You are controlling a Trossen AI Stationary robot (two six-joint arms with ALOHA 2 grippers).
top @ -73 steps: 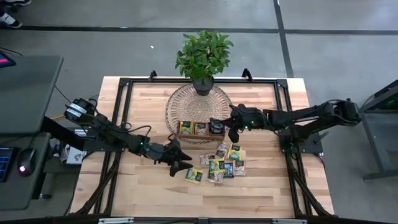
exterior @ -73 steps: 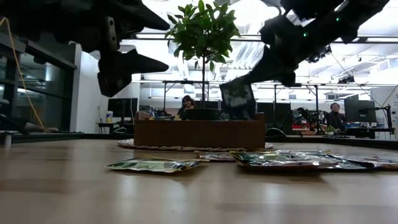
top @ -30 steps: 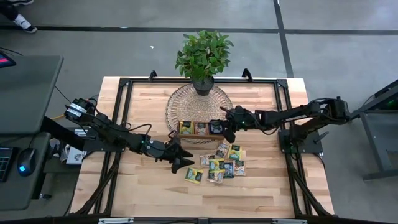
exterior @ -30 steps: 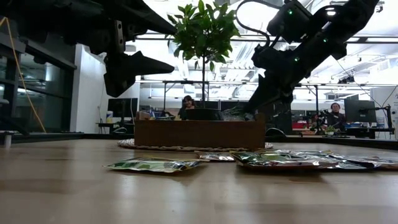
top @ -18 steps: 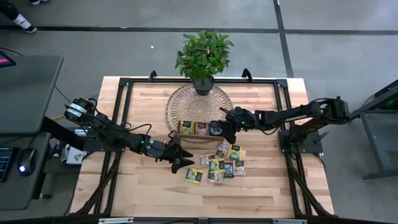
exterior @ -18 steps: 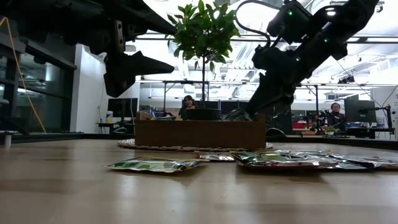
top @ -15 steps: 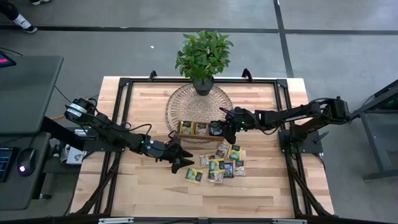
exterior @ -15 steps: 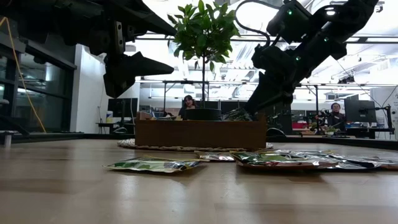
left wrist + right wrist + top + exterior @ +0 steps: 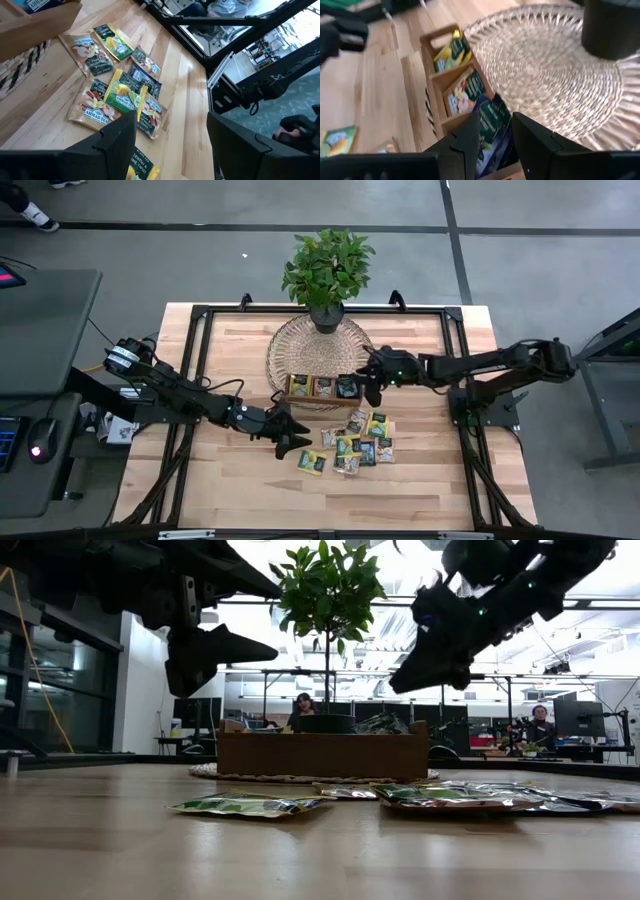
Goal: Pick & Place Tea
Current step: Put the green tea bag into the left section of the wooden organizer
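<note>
The right gripper (image 9: 371, 383) hung just above the wooden tray's (image 9: 322, 401) nearest compartment, sachets (image 9: 490, 125) lying below it. The loose tea pile (image 9: 352, 444) lay beside the left gripper (image 9: 290, 436); behind the tray stood the potted plant (image 9: 327, 268).

Even overhead light on the worktop (image 9: 240, 490), soft shadows, low view backlit by bright ceiling glare, arms silhouetted, near worktop blurred, right wrist view motion-blurred

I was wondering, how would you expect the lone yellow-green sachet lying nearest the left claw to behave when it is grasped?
The sachet lies almost flat on the table in the low view, so it is probably light and floppy. Its glossy wrapper may slip between the fingers. Being so thin, it gives the left claw little edge to catch, and a push would likely slide it.
</note>
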